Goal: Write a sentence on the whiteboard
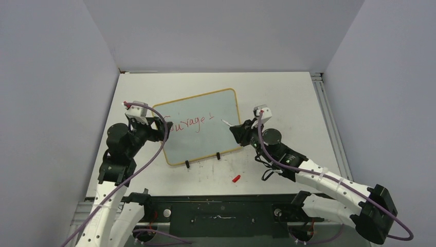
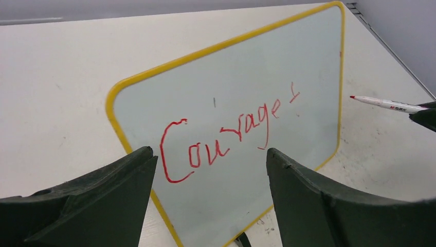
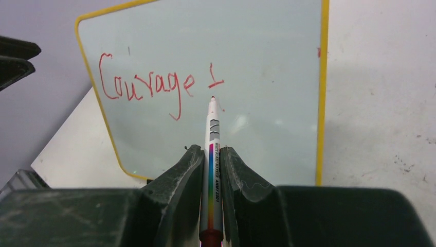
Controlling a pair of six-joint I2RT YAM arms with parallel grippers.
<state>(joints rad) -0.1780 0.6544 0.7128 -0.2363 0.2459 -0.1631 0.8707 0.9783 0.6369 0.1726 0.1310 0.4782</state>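
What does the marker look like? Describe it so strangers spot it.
Find the small yellow-framed whiteboard on the white table. At its right edge, the right gripper clamps a slim white marker with a red tip. Unlike the loose red piece near the board's feet, it is long and white.

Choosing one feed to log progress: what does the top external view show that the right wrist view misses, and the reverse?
Top external only: a small red piece lying on the table in front of the whiteboard. Right wrist only: the rainbow stripe on the marker clamped in the right pincer. Both: the whiteboard with red "Courage" plus one stroke.
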